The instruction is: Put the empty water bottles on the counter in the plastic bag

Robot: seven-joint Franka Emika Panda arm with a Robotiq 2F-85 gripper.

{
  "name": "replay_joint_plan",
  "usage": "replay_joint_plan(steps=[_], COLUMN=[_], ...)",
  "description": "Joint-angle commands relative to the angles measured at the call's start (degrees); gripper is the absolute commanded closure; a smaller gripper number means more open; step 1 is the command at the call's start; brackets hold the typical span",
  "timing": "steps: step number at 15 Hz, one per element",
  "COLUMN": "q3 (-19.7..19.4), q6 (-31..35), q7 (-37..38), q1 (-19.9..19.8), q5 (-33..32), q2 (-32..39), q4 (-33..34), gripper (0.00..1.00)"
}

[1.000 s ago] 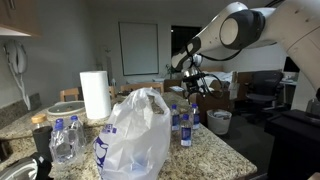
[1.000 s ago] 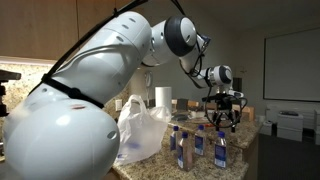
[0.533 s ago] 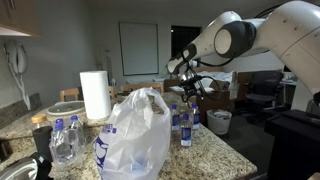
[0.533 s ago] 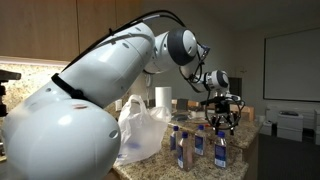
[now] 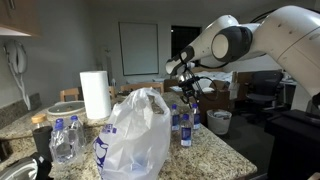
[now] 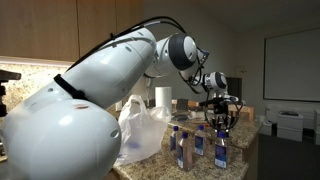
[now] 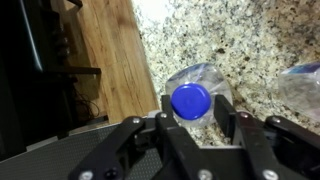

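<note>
Looks like you're partway through this one, far as I can tell; the plastic bag (image 5: pixel 135 130) stands puffed up in the middle of the counter (image 5: pixel 228 152), and it's milky and crinkly, but I can make out a blue-labelled bottle inside. The other empty water bottles (image 5: pixel 182 124) are out on the granite; there's a cluster just beside the bag on the arm's side, and in an exterior view a couple more (image 5: pixel 64 140) sit on the bag's other side, near the paper towel roll (image 5: pixel 94 94).

Your gripper (image 7: pixel 192 112) hangs over the cluster; the wrist view looks straight down on one bottle's blue cap (image 7: pixel 190 100), close to the counter's edge with the wood floor (image 7: pixel 100 45) beyond. The jaws are spread, one on each side of the cap, and I don't see them touching it; it's closing but carrying nothing yet.

My read: you're lined up for a pick, no grab made yet; every bottle still out on the counter has yet to go into the bag, so part of the job is left.
</note>
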Motion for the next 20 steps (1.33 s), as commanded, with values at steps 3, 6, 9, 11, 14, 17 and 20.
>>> replay_joint_plan(steps=[3, 6, 9, 11, 14, 17, 20], q3=[0.1, 0.2, 0.3, 0.4, 0.5, 0.5, 1.2], q6=[-3.5, -3.7, -3.3, -2.9, -3.2, -4.5, -6.7], q7=[-0.3, -0.5, -1.1, -2.1, -3.0, -4.5, -7.2], q1=[-0.2, -0.3, -0.2, 0.0, 0.0, 0.4, 1.2], q5=[-0.9, -0.8, -0.9, -1.2, -1.4, -2.5, -4.3], q2=[1.0, 0.7, -1.3, -3.4, -5.5, -8.3, -11.2], q4=[3.1, 3.2, 1.9, 0.4, 0.3, 0.2, -0.1], gripper=[0.87, 0.86, 0.86, 0.86, 0.86, 0.86, 0.85])
